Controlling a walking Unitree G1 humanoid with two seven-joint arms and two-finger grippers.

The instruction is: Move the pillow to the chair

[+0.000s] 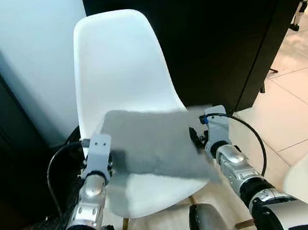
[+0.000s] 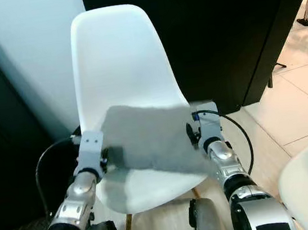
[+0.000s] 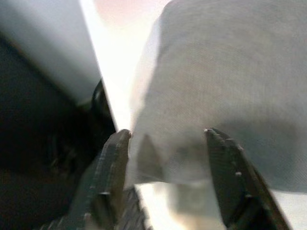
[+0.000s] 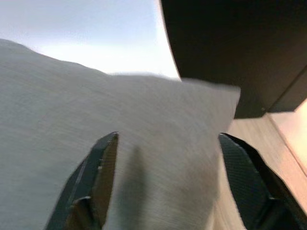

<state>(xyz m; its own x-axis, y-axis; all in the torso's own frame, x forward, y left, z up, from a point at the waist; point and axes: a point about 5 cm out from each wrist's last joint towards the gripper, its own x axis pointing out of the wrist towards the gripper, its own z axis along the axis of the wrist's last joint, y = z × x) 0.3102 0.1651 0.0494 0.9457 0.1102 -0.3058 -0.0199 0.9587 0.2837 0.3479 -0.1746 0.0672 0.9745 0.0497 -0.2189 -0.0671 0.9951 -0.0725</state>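
On the white chair [image 1: 119, 68], both spread hands flank the blurred grey pillow [image 1: 155, 143].

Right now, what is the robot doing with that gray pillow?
The robot has the gray pillow between its two arms, over the seat of the white chair. The left gripper is at one side of the pillow and the right gripper at the other, both with fingers spread. The pillow does not rest on the seat yet.
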